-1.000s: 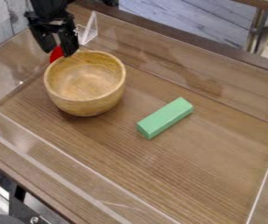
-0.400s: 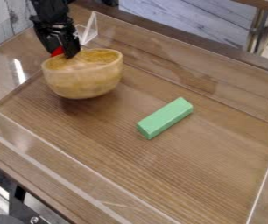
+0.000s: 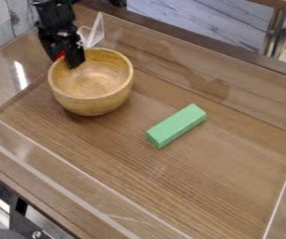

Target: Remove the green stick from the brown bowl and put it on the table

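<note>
One green stick point(image 3: 177, 126) is in view, and it lies flat on the tabletop point(image 3: 133, 177), well apart from the brown bowl point(image 3: 92, 84) and to the right of it in the camera view. Nothing green shows inside the bowl, whose hollow looks bare apart from the tool's shadow, so the task seems to be already met as things lie.

As a judgement from its look, the stick is a rigid, flat-sided block, probably light foam or painted wood, with crisp edges and a matte face that should not be slippery. It does not look fragile. Its long sides are parallel and close together, so the sensible hold is across the narrow width at mid-length, with the jaws square to those two long faces; gripping near an end would let it swing.

Its long axis runs diagonally in the picture, from lower left to upper right, the upper-right end pointing toward the far right edge of the tabletop and the lower-left end toward the near side. It rests on a broad face, not on edge.

The tool point(image 3: 67, 58) hangs at the bowl's far left rim, pointing steeply down, its dark fingers spread and grasping nothing. A small patch of red shows just by the fingers; what it is cannot be told. Whether the fingertips touch the rim is unclear.
</note>
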Controlling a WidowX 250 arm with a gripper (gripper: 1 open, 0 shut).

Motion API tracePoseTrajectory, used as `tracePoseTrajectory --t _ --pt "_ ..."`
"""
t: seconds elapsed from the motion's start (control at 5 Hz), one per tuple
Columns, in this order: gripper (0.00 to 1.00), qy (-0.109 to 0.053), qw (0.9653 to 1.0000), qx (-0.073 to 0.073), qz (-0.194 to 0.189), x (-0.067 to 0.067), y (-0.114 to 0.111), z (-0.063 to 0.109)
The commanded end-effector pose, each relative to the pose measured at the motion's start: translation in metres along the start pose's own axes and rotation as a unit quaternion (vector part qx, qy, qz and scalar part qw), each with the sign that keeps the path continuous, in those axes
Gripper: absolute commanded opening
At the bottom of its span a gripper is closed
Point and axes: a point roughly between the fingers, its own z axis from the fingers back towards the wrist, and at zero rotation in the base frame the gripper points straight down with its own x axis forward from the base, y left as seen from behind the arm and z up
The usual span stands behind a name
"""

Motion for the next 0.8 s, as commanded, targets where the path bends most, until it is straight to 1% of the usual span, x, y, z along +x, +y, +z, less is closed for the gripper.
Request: tracePoseTrajectory --t 0.0,0.2,0.6 --pt "1.00 -0.024 0.9994 0.020 -0.014 0.004 -0.008 0.025" --pt "1.00 -0.022 0.9995 0.019 -0.014 -0.001 -0.016 0.031" --pt "1.00 -0.016 0.9993 0.016 -0.031 0.006 -0.032 0.030"
